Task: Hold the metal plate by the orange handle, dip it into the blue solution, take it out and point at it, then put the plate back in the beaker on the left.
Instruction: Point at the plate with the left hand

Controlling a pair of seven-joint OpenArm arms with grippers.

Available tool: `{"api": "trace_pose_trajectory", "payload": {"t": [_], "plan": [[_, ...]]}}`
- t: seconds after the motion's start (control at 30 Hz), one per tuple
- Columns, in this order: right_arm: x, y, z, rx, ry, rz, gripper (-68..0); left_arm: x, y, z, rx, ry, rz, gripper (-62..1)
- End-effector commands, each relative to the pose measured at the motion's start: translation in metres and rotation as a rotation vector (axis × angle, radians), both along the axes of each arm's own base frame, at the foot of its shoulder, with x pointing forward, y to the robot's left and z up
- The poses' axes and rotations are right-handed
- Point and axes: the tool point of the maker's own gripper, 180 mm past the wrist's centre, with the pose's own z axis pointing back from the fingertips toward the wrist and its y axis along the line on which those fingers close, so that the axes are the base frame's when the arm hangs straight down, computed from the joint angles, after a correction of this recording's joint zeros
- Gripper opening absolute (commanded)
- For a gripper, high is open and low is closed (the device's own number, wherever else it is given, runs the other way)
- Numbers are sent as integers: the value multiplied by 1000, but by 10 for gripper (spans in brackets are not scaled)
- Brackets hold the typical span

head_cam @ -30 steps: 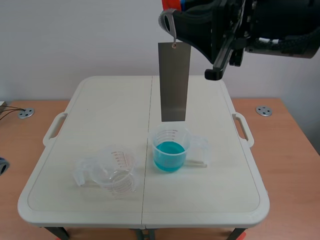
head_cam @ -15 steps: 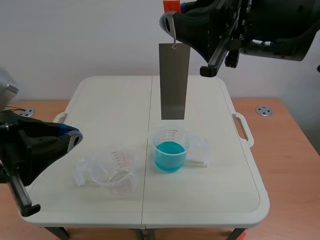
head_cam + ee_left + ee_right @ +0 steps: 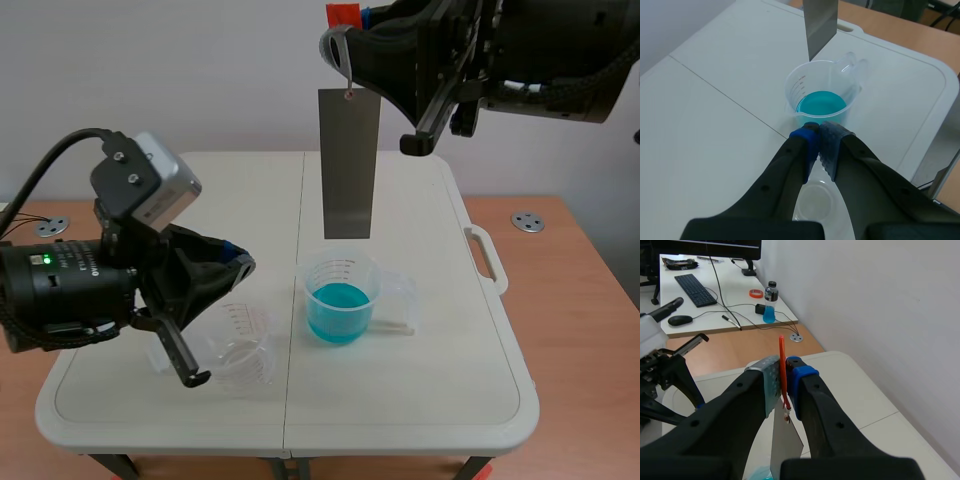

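Note:
A long grey metal plate (image 3: pixel 349 163) hangs upright from a thin orange handle (image 3: pixel 782 371), above the beaker of blue solution (image 3: pixel 340 298). My right gripper (image 3: pixel 341 38) is shut on that handle, high over the table's far half. The plate's lower end (image 3: pixel 820 25) clears the beaker's (image 3: pixel 822 99) rim. My left gripper (image 3: pixel 238 264) is shut, empty, and hovers over the empty clear beaker (image 3: pixel 235 344), its tips (image 3: pixel 815 131) just short of the blue beaker. The empty beaker's bottom (image 3: pixel 813 205) shows below the fingers.
The beakers stand on a white folding table (image 3: pixel 200 200) with side handles (image 3: pixel 486 258). A wooden desk (image 3: pixel 580 330) surrounds it. In the right wrist view a desk with a keyboard (image 3: pixel 695 289) and a small bottle (image 3: pixel 770 308) lies far behind.
My left arm has come in from the left and now reaches over the empty beaker toward the blue one. The right arm and plate have stayed nearly still.

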Motion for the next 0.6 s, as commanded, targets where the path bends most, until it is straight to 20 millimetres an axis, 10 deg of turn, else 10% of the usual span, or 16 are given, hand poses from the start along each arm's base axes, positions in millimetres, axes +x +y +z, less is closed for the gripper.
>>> {"api": "trace_pose_trajectory", "payload": {"t": [0.0, 0.57], "plan": [[3, -1, 16, 28, -38, 1, -662, 7, -6, 6, -25, -24, 9, -581], [1, 0, 17, 46, -24, 7, -662, 36, -22, -3, 7, -81, 62, -581]]}}
